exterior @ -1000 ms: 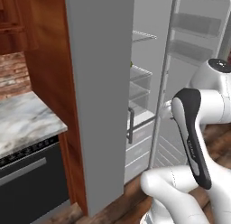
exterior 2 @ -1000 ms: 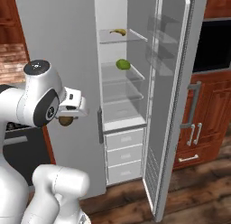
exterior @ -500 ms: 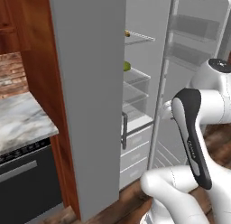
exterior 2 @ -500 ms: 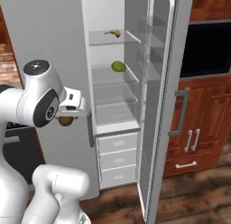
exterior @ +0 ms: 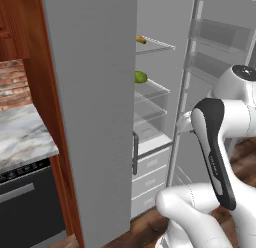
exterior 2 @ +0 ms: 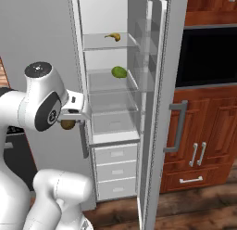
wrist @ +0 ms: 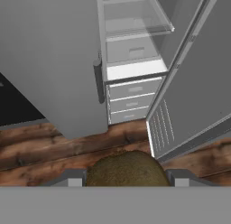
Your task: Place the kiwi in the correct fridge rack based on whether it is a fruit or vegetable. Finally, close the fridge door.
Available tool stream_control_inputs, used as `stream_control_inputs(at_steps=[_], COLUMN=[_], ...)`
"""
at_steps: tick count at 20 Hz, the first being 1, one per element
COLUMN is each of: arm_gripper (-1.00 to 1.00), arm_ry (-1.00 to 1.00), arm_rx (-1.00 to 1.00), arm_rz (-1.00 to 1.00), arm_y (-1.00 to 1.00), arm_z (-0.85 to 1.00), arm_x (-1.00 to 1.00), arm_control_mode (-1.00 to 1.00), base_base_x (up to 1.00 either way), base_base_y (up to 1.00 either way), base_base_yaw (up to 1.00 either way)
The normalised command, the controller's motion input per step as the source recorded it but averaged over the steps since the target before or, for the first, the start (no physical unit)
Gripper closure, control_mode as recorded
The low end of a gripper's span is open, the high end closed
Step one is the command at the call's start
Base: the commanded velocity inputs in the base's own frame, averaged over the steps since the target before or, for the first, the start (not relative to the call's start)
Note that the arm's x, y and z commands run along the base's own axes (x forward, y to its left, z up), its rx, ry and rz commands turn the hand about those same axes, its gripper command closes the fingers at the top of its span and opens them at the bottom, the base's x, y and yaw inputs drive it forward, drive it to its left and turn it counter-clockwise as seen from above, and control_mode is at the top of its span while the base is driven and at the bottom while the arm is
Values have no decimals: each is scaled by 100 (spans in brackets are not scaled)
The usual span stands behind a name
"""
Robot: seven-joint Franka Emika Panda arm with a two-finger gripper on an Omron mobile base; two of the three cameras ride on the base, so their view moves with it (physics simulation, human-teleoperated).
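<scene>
Right base view had the white arm folded close to its body, its end effector (exterior 2: pixel 70 122) held out in front of the open fridge with the kiwi (exterior 2: pixel 68 124) pinched between the fingers, level with the lower shelves and clear of the cabinet. The jaws were closed on the fruit, which showed as a small dull-brown lump just under the hand. Inside the fridge, the fridge rack (exterior 2: pixel 107 41) at the top carried a yellow banana (exterior 2: pixel 112 36), and on the shelf below it lay a bright-green oval fruit (exterior 2: pixel 119 72). Three pale drawers (exterior 2: pixel 117 171) sat stacked at the bottom. The fridge door (exterior 2: pixel 159 99) stood swung open to the right, seen nearly edge-on, with its grey bar handle (exterior 2: pixel 177 127) on the outer face and clear bins on the inner side. Beyond it were wooden cabinets (exterior 2: pixel 210 141) and a dark oven front (exterior 2: pixel 208 57).

From the left base camera, a plain grey panel (exterior: pixel 95 112) stood in front of much of the fridge's interior; past its edge the banana (exterior: pixel 140 39) and the green fruit (exterior: pixel 140 77) peeked out on their shelves. A marble tabletop (exterior: pixel 22 142) lay at the left.

Looking along the hand, the kiwi (wrist: pixel 127 170) sat between the two dark fingertips (wrist: pixel 67 178), above a wooden floor (wrist: pixel 54 146), with the fridge drawers (wrist: pixel 133 101) ahead.
</scene>
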Motion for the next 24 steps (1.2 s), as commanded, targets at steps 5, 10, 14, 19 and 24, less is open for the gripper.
stream_control_inputs(at_steps=[5,10,14,19,24], arm_gripper=[100,100,100,100,100], arm_ry=[0,0,0,0,0], arm_rx=[0,0,0,0,0], arm_rz=[0,0,0,0,0], arm_y=[0,0,0,0,0], arm_z=[0,0,0,0,0], arm_x=[0,0,0,0,0], arm_control_mode=[100,100,100,100,100], base_base_x=[67,57,51,49,51], base_base_y=[-5,-36,-41,-21,-9], base_base_yaw=[20,15,14,15,17])
